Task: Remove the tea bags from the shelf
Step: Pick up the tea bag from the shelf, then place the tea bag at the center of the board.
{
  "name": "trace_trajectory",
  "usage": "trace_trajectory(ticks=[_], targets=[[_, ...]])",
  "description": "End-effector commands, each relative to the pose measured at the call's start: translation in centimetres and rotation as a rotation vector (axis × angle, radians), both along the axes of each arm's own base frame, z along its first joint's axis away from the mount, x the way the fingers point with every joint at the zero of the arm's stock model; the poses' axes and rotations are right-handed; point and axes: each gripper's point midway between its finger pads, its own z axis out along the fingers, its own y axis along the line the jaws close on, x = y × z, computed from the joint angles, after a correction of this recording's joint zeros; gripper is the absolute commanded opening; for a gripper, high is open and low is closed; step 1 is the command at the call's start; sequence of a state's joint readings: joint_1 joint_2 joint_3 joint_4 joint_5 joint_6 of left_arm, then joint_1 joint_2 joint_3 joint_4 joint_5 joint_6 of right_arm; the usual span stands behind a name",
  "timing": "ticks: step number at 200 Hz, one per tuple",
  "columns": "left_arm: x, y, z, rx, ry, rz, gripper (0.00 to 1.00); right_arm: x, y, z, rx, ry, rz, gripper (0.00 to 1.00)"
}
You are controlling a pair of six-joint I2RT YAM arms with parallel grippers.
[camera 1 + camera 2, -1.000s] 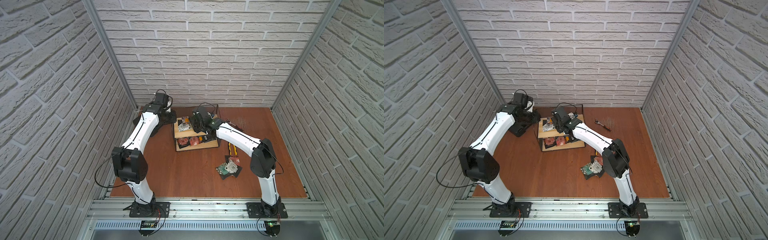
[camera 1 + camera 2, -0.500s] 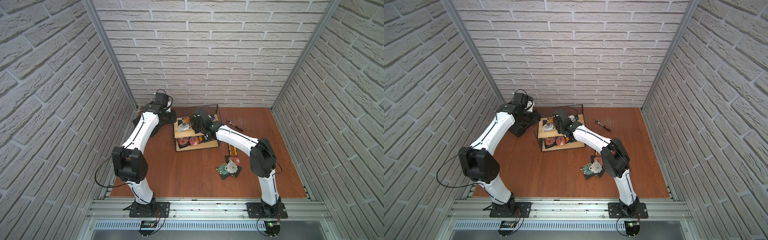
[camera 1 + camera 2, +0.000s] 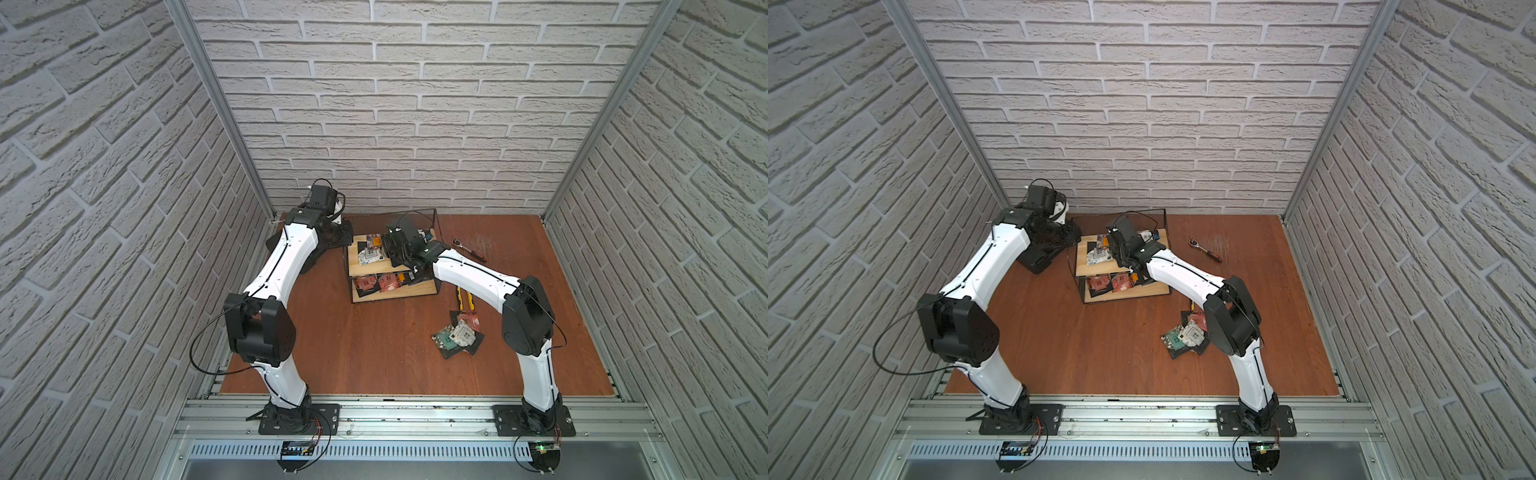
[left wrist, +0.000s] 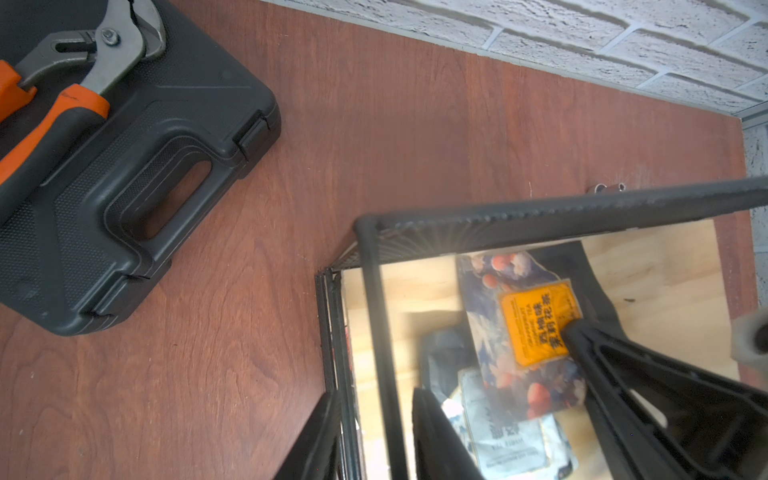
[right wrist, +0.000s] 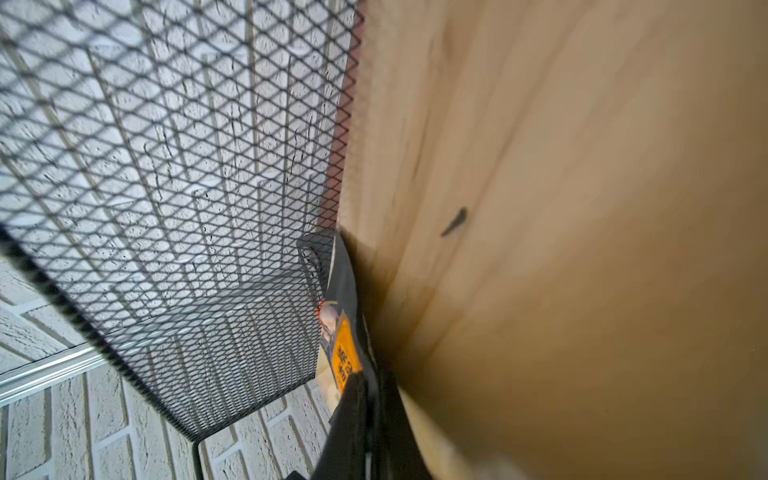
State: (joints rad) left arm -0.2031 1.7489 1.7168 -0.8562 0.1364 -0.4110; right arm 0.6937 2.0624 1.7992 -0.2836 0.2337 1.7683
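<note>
Bright even light, soft shadows; shelf (image 5: pixel 582 208) blurry in right wrist view

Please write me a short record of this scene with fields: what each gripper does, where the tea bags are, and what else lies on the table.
left gripper: open at the side frame of the shelf
right gripper: shut on the orange-label tea bag, upper tier
lower tier: red tea bags lie there
table: pile of tea bags, off the shelf
other things: tool case, ratchet
</note>
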Motion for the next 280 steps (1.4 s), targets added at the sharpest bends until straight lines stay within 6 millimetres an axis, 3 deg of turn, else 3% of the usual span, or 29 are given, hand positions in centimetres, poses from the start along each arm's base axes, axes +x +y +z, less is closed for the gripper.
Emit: trace_trajectory(ticks=[1, 18, 52, 87, 107, 134, 156, 177, 214, 237, 280], targets=[[0.9, -0.3, -0.6, 0.013, -0.005, -0.018, 0.34, -0.5, -1.2, 6.3, 0.024, -0.107, 0.006, 0.03], [0.8, -0.4, -0.5, 0.013, -0.004, -0.018, 0.34, -1.1, -1.7, 8.0, 0.017, -0.139, 0.022, 0.03], [0.9, -0.4, -0.5, 0.011, -0.005, -0.017, 0.34, -2.0, -2.3, 9.4, 0.015, -0.182, 0.072, 0.03], [0.8, -0.3, -0.4, 0.014, -0.005, -0.019, 0.34, -3.9, -2.3, 11.5, -0.033, -0.247, 0.297, 0.03], [0.8, -0.4, -0.3, 0.012, -0.007, -0.019, 0.34, -6.4, -2.9, 11.8, -0.085, -0.287, 0.468, 0.03], [0.8, -0.3, -0.3, 0.013, -0.005, -0.018, 0.34, -11.7, -5.4, 11.1, -0.225, -0.337, 0.649, 0.03], [0.7, -0.3, -0.3, 0.016, -0.006, -0.021, 0.34, -16.3, -7.5, 8.2, -0.294, -0.306, 0.77, 0.03], [0.8, -0.4, -0.2, 0.017, -0.009, -0.022, 0.34, -20.0, -9.9, 3.6, -0.339, -0.21, 0.84, 0.03], [1.0, -0.4, -0.1, 0.018, -0.011, -0.022, 0.34, -24.9, -13.7, -4.6, -0.467, 0.047, 0.996, 0.03], [1.1, -0.4, -0.2, 0.017, -0.008, -0.023, 0.34, -26.4, -14.3, -7.8, -0.489, 0.125, 1.071, 0.03], [1.1, -0.4, -0.3, 0.018, -0.004, -0.021, 0.34, -27.6, -14.5, -11.2, -0.485, 0.18, 1.13, 0.03]])
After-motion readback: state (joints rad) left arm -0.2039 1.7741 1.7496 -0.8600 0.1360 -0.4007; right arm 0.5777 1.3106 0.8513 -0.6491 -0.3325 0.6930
